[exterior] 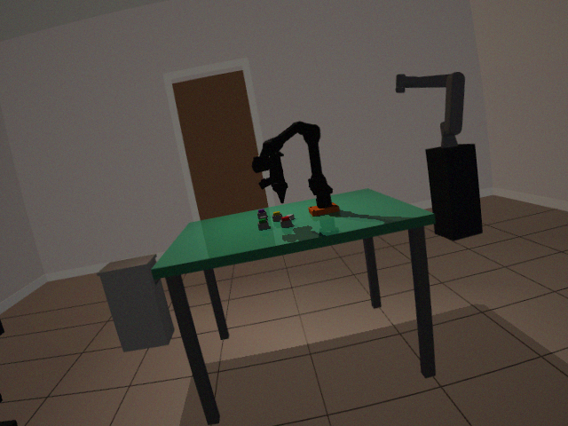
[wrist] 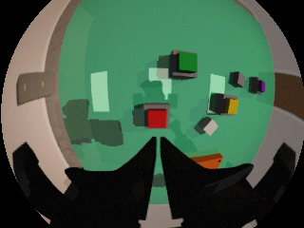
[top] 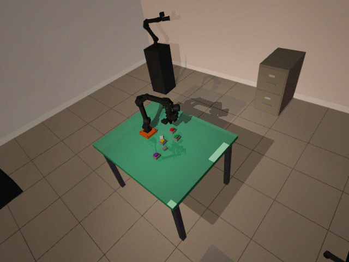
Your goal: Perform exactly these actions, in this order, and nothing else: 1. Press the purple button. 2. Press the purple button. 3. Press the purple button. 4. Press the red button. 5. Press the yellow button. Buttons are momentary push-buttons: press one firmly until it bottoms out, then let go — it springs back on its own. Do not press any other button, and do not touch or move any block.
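Black parallel-jaw gripper (wrist: 159, 142), jaws closed on nothing, hovers at 6 o'clock of rigid square red push-button (wrist: 156, 117); likely stiff, spring-loaded—press cap centre, no gripping.

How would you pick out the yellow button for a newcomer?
On the green table, find the arm's orange base. Just in front of it, a white block sits close to the yellow button; it is the only yellow-capped one there, between the red button and the purple button.

End effector (top: 166, 121) shut, empty, above table (top: 135, 158) near red button (top: 172, 130).
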Available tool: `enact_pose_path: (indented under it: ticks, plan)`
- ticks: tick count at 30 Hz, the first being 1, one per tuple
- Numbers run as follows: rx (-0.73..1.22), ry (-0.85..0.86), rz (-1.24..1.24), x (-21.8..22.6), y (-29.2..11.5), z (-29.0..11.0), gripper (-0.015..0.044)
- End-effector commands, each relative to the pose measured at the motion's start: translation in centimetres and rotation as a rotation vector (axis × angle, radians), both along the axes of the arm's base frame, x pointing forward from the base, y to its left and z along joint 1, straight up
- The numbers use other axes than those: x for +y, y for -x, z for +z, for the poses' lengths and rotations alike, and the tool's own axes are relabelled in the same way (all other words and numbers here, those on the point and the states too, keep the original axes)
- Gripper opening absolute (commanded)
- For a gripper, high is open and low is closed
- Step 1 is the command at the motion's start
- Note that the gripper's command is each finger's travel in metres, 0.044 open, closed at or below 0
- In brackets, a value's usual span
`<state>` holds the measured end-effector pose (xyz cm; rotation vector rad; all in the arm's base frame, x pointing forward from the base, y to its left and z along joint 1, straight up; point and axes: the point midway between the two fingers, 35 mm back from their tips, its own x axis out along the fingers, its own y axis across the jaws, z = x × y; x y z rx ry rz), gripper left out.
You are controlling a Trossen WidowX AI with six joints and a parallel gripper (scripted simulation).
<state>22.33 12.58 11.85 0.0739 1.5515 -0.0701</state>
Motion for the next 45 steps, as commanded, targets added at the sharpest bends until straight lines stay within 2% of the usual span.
enact_pose_path:
  ticks: [1,6,13,20,26,32,45]
  plan:
    - [-0.006,-0.002,-0.005,-0.1,0.2,2.3,0.0020]
    - [-0.006,-0.001,-0.005,-1.7,-0.5,2.3,0.0020]
    - [-0.008,0.006,-0.005,-9.8,-2.1,2.3,0.0020]
    - [-0.008,0.013,-0.005,-16.9,-1.2,2.3,0.0020]
    - [-0.008,0.013,-0.005,-17.1,-1.2,2.1,0.0020]
    - [-0.007,0.013,-0.005,-17.1,-1.3,-3.6,0.0020]
    - [-0.007,0.013,-0.005,-17.1,-1.4,-5.1,0.0020]
